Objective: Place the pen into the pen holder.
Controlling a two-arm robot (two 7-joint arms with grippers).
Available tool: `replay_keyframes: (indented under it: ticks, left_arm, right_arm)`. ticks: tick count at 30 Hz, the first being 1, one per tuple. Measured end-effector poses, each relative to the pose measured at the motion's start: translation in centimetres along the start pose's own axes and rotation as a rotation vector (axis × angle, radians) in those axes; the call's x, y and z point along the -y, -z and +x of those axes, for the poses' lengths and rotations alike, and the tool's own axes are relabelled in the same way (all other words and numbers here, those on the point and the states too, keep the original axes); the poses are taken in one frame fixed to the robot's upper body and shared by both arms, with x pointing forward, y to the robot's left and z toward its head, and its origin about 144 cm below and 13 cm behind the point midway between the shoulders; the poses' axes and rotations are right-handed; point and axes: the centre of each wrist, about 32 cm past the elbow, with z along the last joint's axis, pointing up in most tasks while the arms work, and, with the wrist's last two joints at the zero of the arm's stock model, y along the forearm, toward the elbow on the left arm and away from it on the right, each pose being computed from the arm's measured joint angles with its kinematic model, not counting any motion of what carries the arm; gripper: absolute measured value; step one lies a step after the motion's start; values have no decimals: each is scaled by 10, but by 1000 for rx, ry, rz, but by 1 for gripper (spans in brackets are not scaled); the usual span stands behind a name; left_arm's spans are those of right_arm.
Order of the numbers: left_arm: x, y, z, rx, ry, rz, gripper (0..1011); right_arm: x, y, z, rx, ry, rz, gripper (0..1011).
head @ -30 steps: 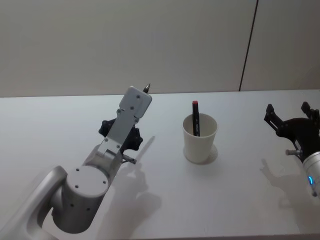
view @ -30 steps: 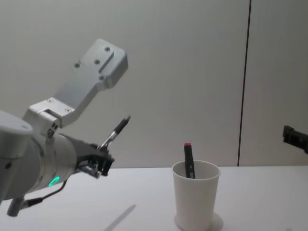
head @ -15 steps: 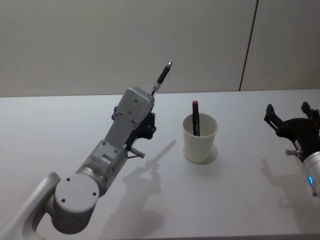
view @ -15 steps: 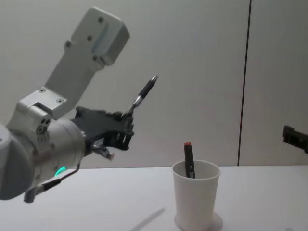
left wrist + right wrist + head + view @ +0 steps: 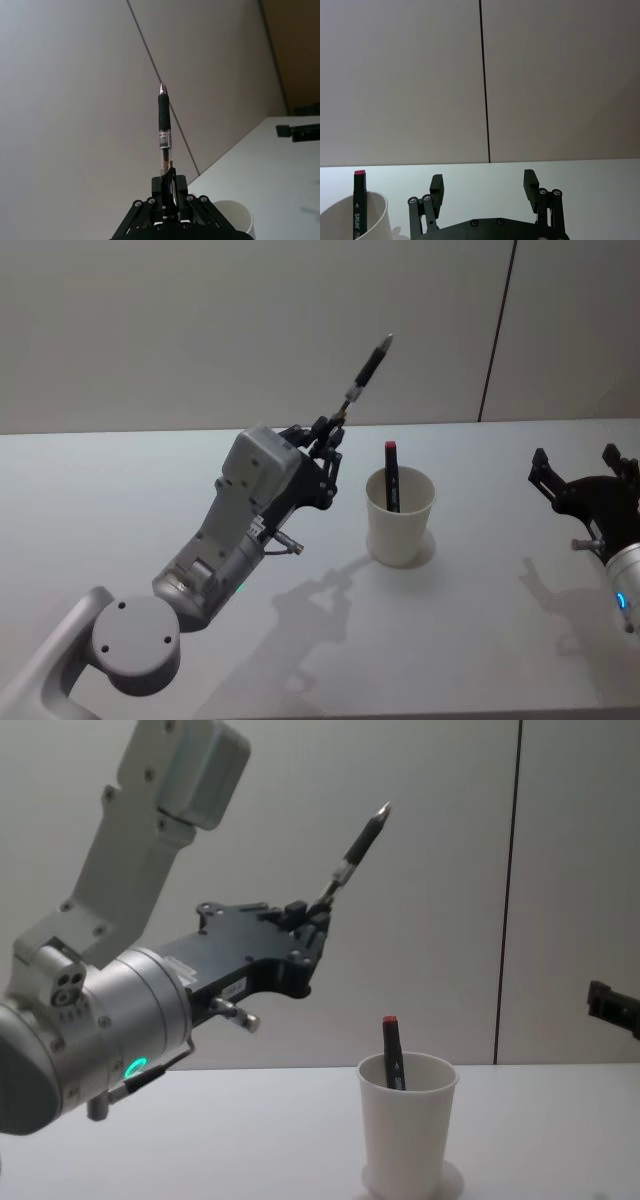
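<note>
The left gripper (image 5: 327, 440) has climbed and swung toward the pen holder (image 5: 400, 521) since a second ago, carrying the pen (image 5: 364, 377) from low over the table (image 5: 120, 490) to well above the cup's rim; the right gripper (image 5: 575, 457) has not stirred, its fingers spread wide and parked well off at the cup's 3 o'clock. The left jaws are clamped on the pen's lower end, and in the head view its long axis runs from the fingers toward 1 o'clock, writing tip uppermost, a slant the chest view also shows. The pen holder stands upright on the table with a red-capped marker (image 5: 391, 476) already leaning inside it. From the left gripper the cup's mouth lies at about 4 o'clock in the head view and about 5 o'clock in the chest view, so lower and off to the right, apart from the pen. The left arm is much the nearer. By my reading the shaft points away from the opening, so it needs tipping closer to vertical and shifting over the rim before letting go
</note>
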Motion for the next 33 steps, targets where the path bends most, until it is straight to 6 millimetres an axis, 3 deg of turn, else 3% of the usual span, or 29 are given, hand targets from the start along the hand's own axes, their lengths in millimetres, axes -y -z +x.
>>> replay_keyframes:
  ticks: [14,33]
  left_arm:
    - [9,17,12,-22,175,-176,176]
    - [17,29,19,-19,301,-248,176]
  right_arm:
    - [0,0,0,0,0,0,1002]
    - [1,-1,1,-6,-21,4,1002]
